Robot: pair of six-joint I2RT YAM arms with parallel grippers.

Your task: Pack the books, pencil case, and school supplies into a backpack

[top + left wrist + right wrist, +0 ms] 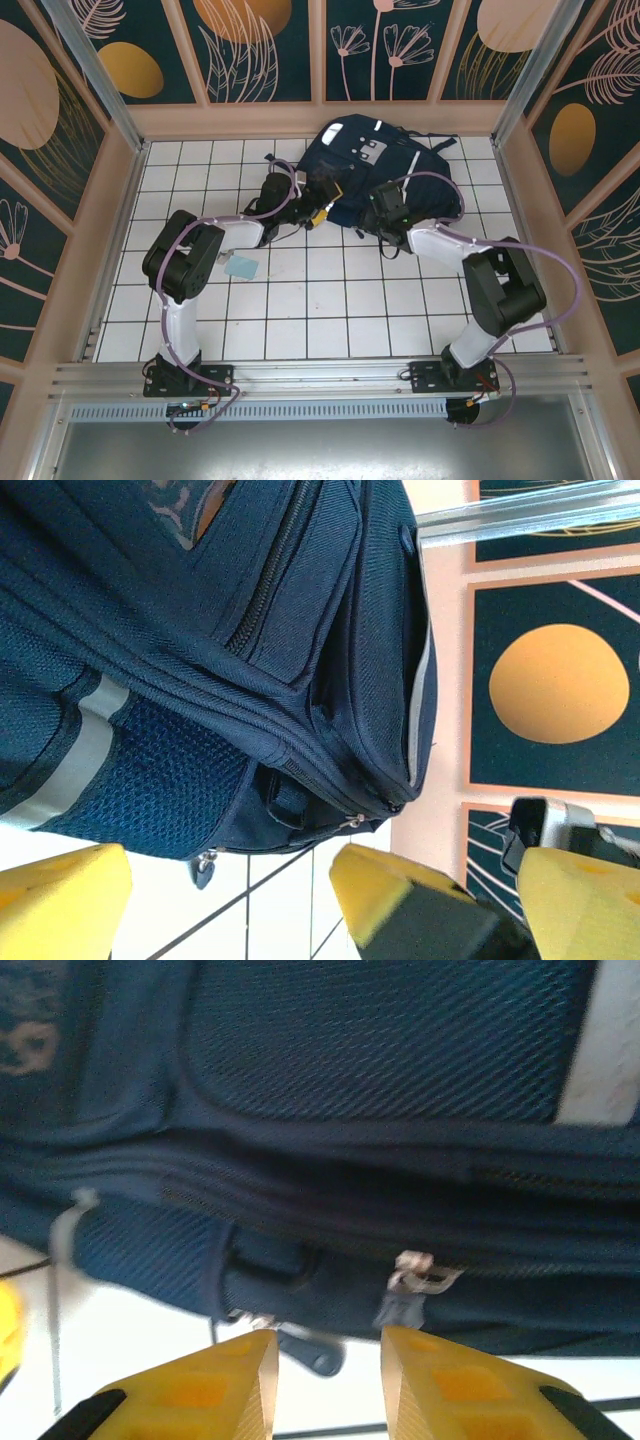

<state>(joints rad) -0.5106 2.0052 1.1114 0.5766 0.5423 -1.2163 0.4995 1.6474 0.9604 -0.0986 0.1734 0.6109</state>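
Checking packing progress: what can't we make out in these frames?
- backpack contents: top view, its own fabric covers them.
- zipper pull by the right gripper: right wrist view, blurred; whether the zip is shut is unclear.
- pale square: top view, too small to identify.

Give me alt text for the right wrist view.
Close-up of a large navy-blue fabric backpack with mesh panels, lying on white tiles. A metal zipper pull hangs close to the right gripper, whose yellow fingers stand slightly apart, holding nothing.
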